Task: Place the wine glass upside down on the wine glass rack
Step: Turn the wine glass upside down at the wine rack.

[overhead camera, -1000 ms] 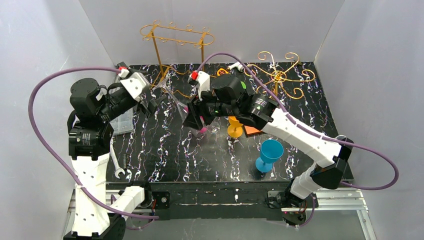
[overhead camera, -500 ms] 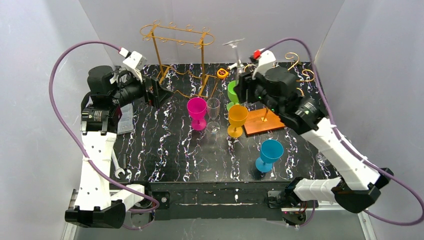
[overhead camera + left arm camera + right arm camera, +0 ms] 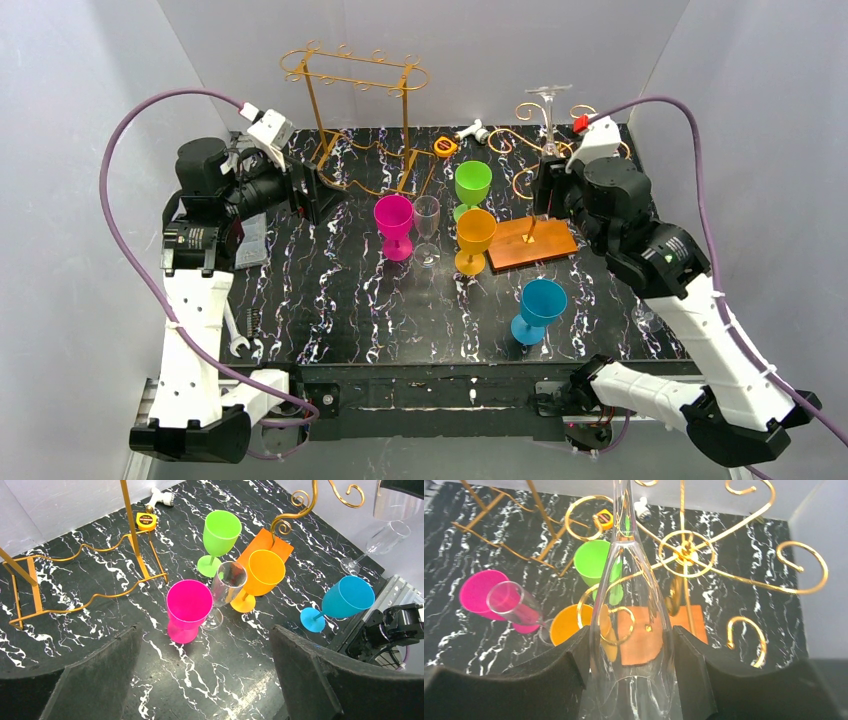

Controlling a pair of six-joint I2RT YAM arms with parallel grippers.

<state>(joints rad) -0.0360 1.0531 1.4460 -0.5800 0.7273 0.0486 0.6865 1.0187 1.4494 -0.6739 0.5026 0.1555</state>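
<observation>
My right gripper (image 3: pixel 549 190) is shut on the bowl of a clear wine glass (image 3: pixel 548 120), held upside down with its foot on top. It is raised at the back right, right beside the gold curled wine glass rack (image 3: pixel 590 150) on its orange base (image 3: pixel 533 245). In the right wrist view the wine glass (image 3: pixel 631 625) fills the gap between the black pads of the right gripper (image 3: pixel 631 670), and the wine glass rack's hub (image 3: pixel 684 550) lies just behind it. My left gripper (image 3: pixel 315 193) hangs open and empty over the table's left side, also seen as the left gripper (image 3: pixel 205 680).
Pink (image 3: pixel 394 222), clear (image 3: pixel 427 222), green (image 3: pixel 472 185), orange (image 3: pixel 475 238) and blue (image 3: pixel 538 308) glasses stand mid-table. A tall gold frame (image 3: pixel 355 75) stands at the back left, with a tape measure (image 3: pixel 445 147) nearby. A wrench (image 3: pixel 233 335) lies front left. Another clear glass (image 3: pixel 382 537) stands far right.
The right arm has swung from the table's middle to the back right, carrying the upside-down glass to the curled rack. The left arm has stayed on the left, open.
</observation>
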